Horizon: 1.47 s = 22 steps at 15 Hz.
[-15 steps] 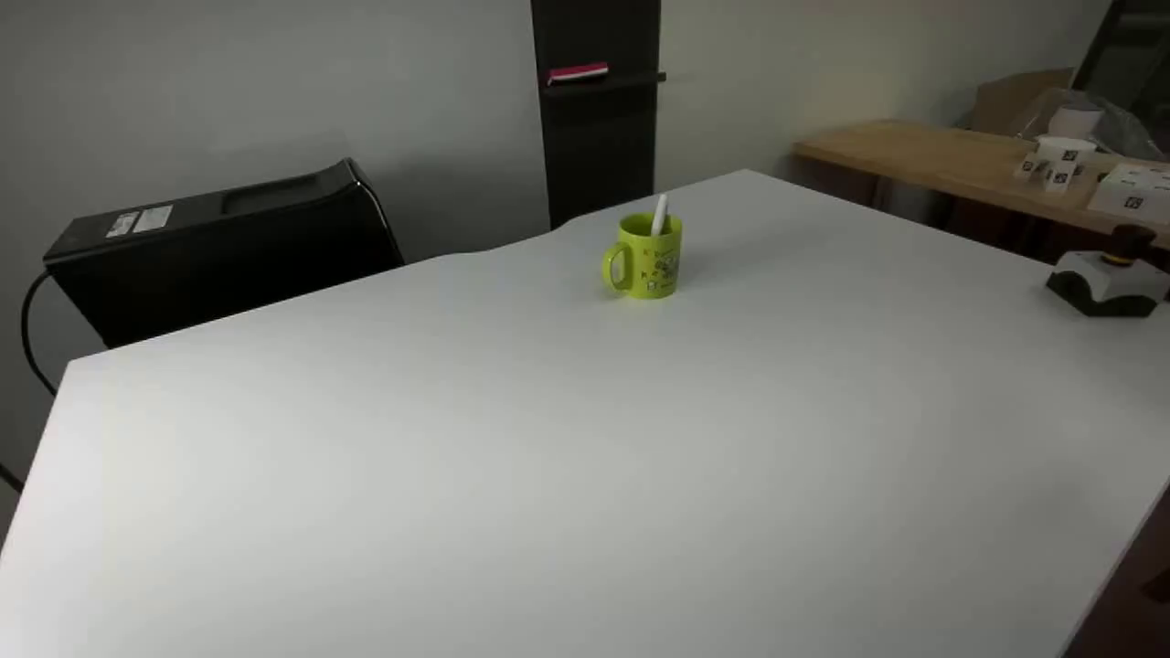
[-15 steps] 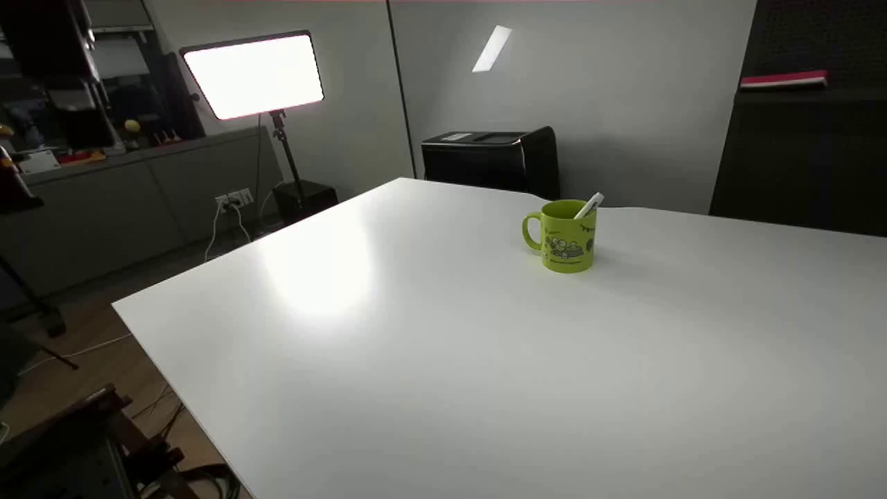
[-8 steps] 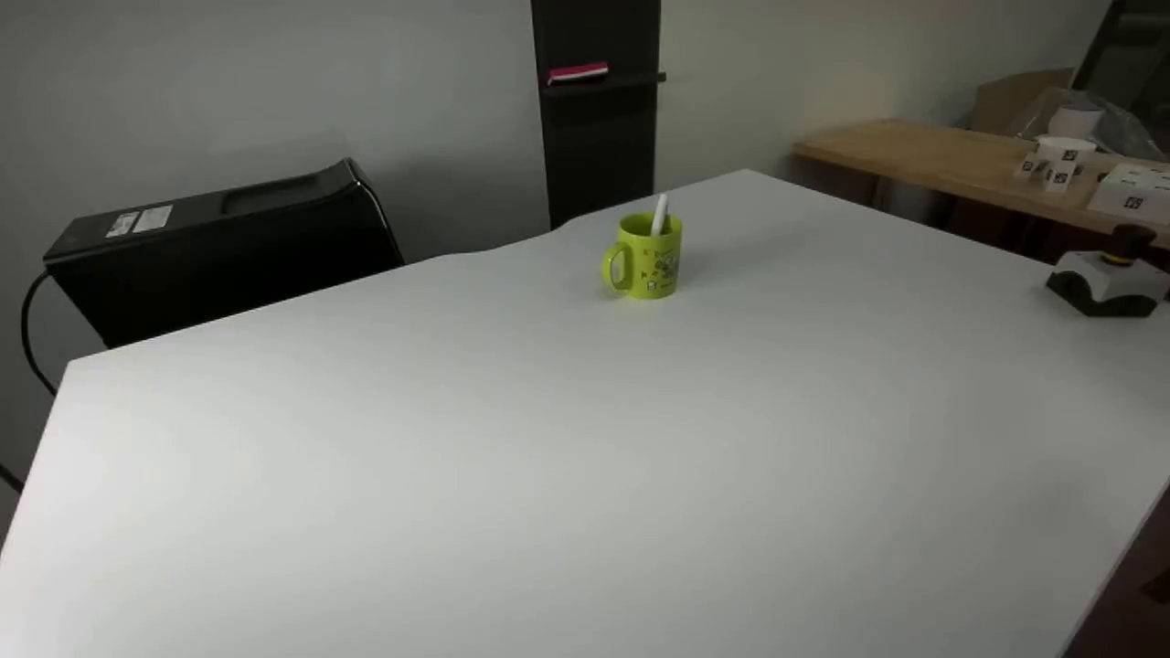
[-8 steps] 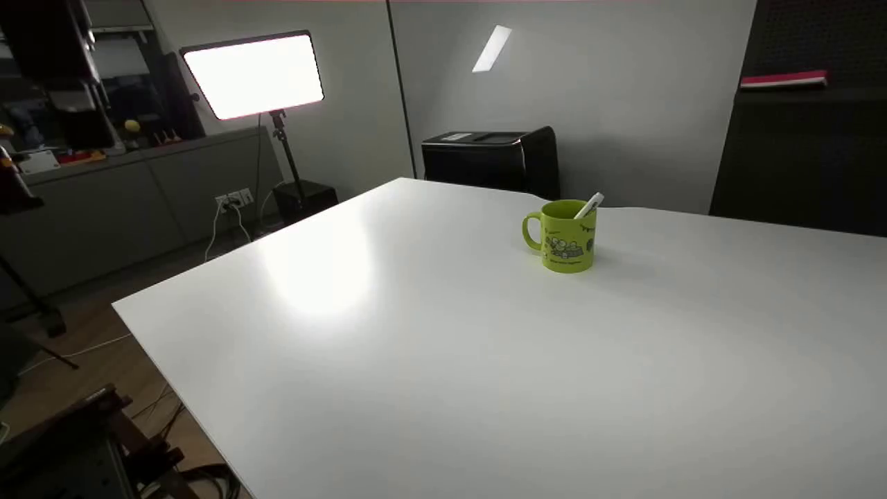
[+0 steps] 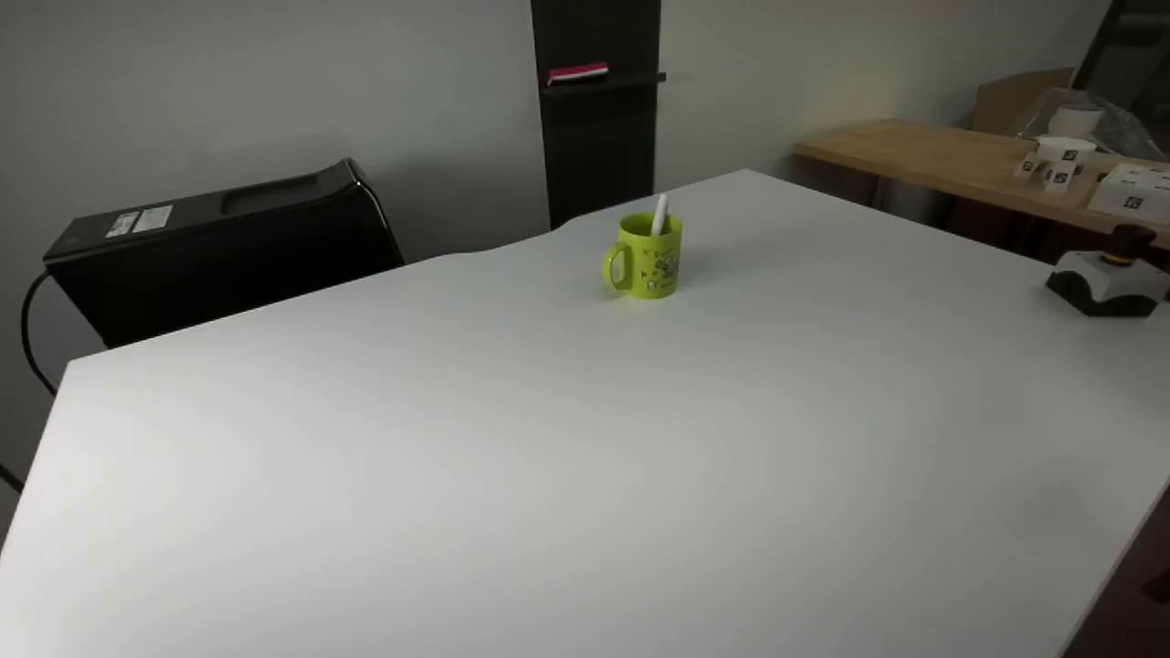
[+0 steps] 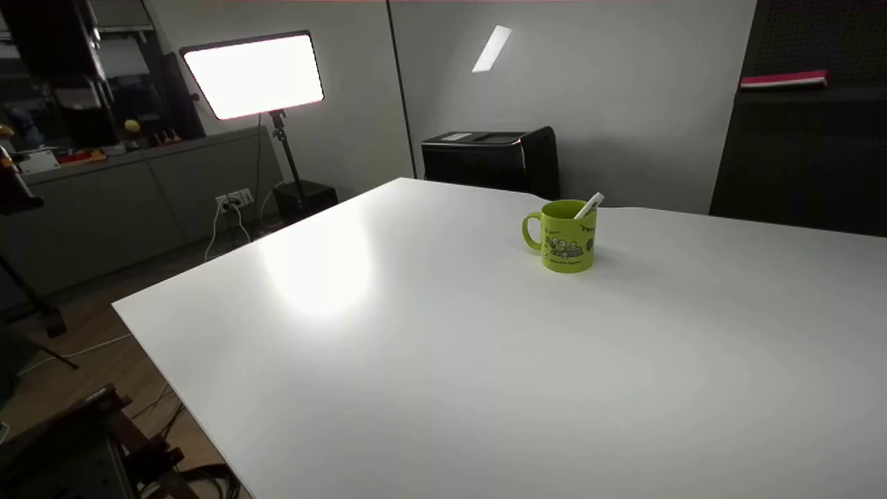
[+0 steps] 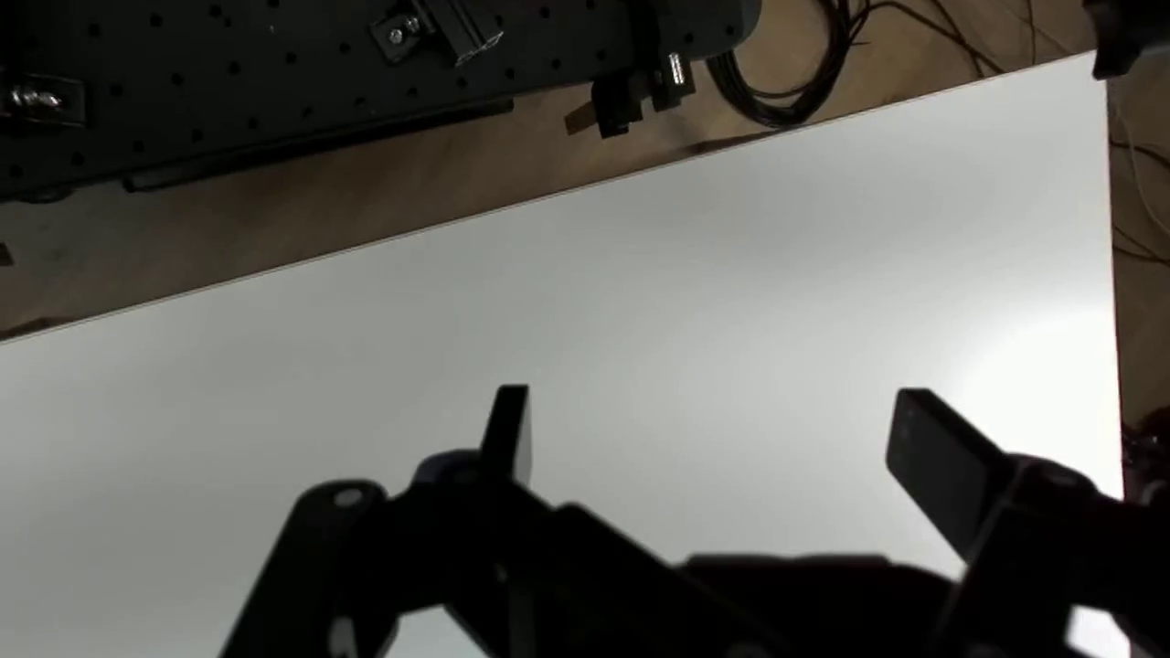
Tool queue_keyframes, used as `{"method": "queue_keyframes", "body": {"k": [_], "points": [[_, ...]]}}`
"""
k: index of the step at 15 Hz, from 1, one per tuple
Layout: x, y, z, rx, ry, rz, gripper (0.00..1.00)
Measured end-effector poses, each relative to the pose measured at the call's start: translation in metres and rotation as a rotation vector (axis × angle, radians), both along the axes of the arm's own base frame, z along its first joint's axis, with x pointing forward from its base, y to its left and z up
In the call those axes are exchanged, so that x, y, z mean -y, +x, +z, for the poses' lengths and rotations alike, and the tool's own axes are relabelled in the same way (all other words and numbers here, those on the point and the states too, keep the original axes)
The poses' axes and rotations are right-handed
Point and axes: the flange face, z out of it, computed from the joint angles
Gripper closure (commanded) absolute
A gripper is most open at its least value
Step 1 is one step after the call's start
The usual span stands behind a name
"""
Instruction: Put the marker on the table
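Observation:
The marker stands tilted inside the lime-green mug. Its white end sticks out above the rim, and its lower part is hidden in the mug. Marker and mug show in both exterior views. The mug stands upright on the white table, near its far edge. In the wrist view my gripper is open, with nothing between its fingers, above the white table. The mug and marker are out of the wrist view. A dark part of my arm shows at the upper left of an exterior view.
A grey and black box with a dark knob stands at the table's right side. A wooden table with white items is behind it. A black bin-like case stands beyond the table edge. A lit panel lamp stands behind.
The dark arm part at the upper left of an exterior view has shifted slightly to the right. The mug, the marker and the table have not moved.

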Motion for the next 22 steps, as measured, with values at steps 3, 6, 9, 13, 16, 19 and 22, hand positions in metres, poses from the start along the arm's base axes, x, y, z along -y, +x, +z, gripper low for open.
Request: {"method": "queue_keyframes", "body": {"k": [3,6,9,13,16,19,22], "points": [[0.013,0.024,0.001,0.023,-0.009,-0.035,0.0],[0.031,0.062,-0.001,0.069,-0.024,-0.062,0.0],[0.048,0.109,0.001,0.13,-0.05,-0.082,0.0],[0.067,0.174,0.007,0.188,-0.1,-0.096,0.0],[0.083,0.218,0.015,0.225,-0.129,-0.103,0.0],[0.106,0.258,0.017,0.225,-0.134,-0.129,0.0],[0.114,0.273,0.013,0.216,-0.136,-0.136,0.0]]}}
